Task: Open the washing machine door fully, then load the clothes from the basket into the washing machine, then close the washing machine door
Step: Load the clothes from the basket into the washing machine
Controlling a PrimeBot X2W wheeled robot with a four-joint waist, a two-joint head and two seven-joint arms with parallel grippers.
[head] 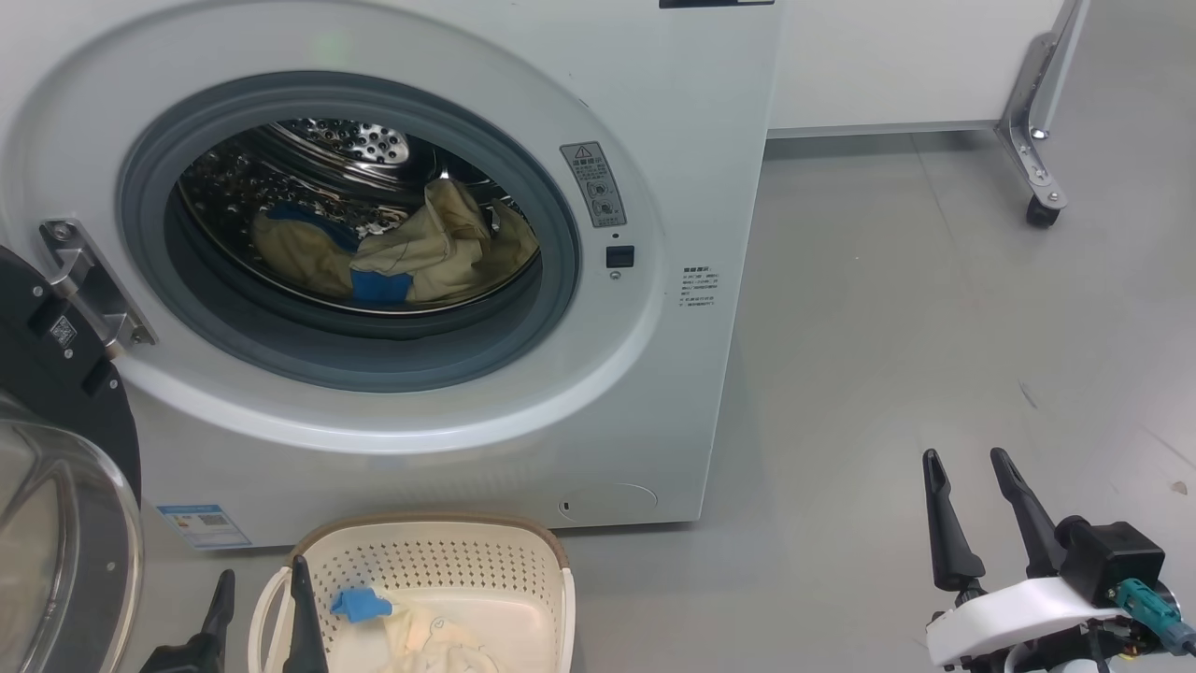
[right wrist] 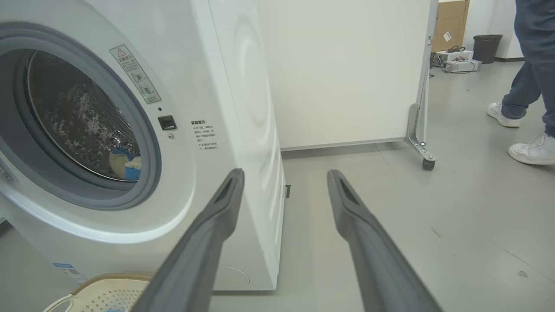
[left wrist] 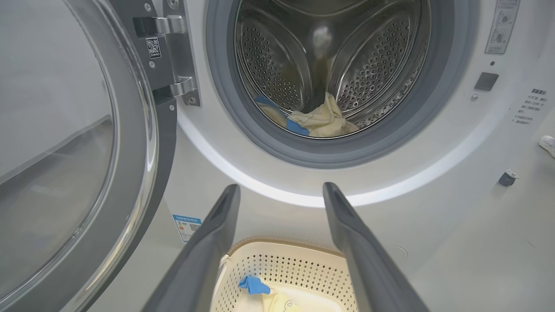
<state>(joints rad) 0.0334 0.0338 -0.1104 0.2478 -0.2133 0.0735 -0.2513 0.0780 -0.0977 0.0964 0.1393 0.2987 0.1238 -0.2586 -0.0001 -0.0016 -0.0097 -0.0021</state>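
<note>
At far left the washing machine door (head: 56,467) stands swung right out on its hinge, glass bulge towards me, so I count the opening step as done. Just right of it my left gripper (head: 263,572) hangs over the near left corner of the basket (head: 467,561), jaws spread wide and holding nothing. The basket sits on the floor (head: 888,327) just in front of the washing machine (head: 673,140), and it isn't emptied yet: a cream-yellow garment (head: 425,640) with a blue cuff lies in its bottom. Above it, through the porthole, clothes (head: 411,252) of the same cream and blue lie heaped low in the drum (head: 346,140), so I judge the loading partly done. Well to the right, my right gripper (head: 965,458) sits over bare floor, jaws wide and empty. Farther right again, the right wrist view catches a person's feet (right wrist: 531,149). By my reckoning, what's left is lifting out that last garment, putting it in the drum, then shutting the door.
</note>
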